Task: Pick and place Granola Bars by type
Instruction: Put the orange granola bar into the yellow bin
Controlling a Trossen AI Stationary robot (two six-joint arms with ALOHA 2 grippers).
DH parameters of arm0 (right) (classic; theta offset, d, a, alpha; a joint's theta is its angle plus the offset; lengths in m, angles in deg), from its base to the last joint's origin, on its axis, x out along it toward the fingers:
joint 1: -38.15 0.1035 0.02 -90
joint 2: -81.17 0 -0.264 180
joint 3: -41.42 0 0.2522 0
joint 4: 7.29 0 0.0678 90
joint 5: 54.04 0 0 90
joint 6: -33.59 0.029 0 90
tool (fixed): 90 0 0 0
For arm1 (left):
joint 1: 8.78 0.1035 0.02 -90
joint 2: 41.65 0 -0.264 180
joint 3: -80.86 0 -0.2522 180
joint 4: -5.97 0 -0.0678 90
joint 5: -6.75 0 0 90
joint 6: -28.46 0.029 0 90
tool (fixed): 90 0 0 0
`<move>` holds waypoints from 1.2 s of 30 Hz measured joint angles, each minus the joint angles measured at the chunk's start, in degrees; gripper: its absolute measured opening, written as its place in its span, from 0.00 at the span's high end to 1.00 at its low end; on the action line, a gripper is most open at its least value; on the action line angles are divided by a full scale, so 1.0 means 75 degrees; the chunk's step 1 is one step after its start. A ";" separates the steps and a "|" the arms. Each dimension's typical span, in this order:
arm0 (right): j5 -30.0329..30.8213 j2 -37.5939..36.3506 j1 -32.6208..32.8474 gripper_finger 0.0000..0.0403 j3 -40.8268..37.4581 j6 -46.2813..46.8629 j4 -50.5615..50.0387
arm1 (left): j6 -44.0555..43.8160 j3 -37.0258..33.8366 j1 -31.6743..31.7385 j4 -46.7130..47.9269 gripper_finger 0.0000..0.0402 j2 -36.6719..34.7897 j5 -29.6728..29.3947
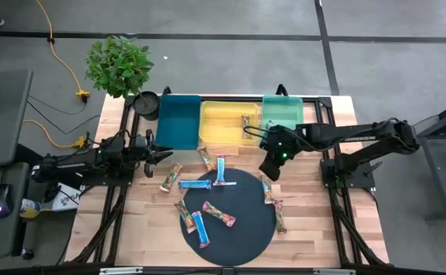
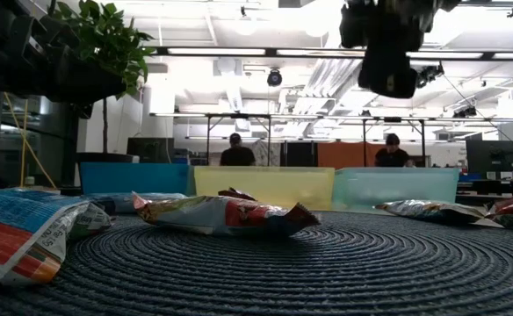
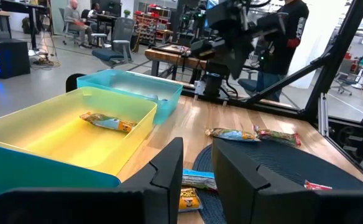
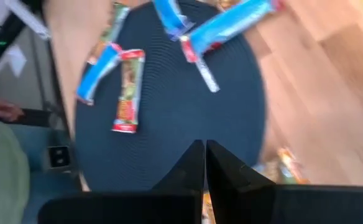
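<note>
Several granola bars lie flat on a round dark mat (image 1: 242,229) and on the wood around it: blue ones (image 1: 195,183), tan-brown ones (image 1: 171,177) and silvery green-purple ones (image 1: 267,189). One bar (image 1: 246,122) lies in the yellow tray (image 1: 219,114). My right gripper (image 1: 271,169) hangs shut and empty above the mat's far right edge, tilted downward; its wrist view looks down on bars on the mat (image 4: 127,93). My left gripper (image 1: 162,153) waits level at the table's left, near the teal tray (image 1: 179,121), its fingers (image 3: 169,174) a little apart and empty.
The teal, yellow and green (image 1: 284,111) trays stand side by side along the far edge. A potted plant (image 1: 120,65) stands at the far left corner. People show in the room beyond the table (image 2: 236,151). Bare wood lies left and right of the mat.
</note>
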 joint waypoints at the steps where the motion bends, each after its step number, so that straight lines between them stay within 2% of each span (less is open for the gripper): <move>1: -0.0101 0.0000 0.0119 1.00 0.0000 0.0065 0.0072 | 0.0001 0.0000 0.0000 0.0000 0.79 0.0000 0.0000; 4: -0.0356 0.0000 0.0543 1.00 0.0000 0.0435 0.0158 | 0.0001 0.0000 -0.0001 0.0000 0.79 0.0000 0.0000; 8: -0.0484 0.0000 0.1106 1.00 0.0000 0.1578 -0.0009 | 0.0000 -0.0001 -0.0002 0.0000 0.79 0.0002 0.0000; 16: 0.1038 0.0038 0.2094 1.00 -0.0009 0.3765 -0.0188 | 0.0001 0.0000 -0.0002 0.0000 0.79 0.0001 -0.0001; 21: 0.1333 0.0273 0.2497 1.00 -0.0009 0.4598 -0.0334 | 0.0003 0.0000 -0.0002 0.0000 0.79 -0.0001 0.0000; 26: 0.1855 0.0833 0.2665 1.00 -0.0011 0.6627 -0.0897 | 0.0002 0.0001 -0.0001 0.0000 0.79 0.0001 -0.0001; 36: 0.2178 0.1848 0.2603 1.00 -0.0012 0.6660 -0.0908 | 0.0001 -0.0001 -0.0001 0.0000 0.79 0.0001 0.0000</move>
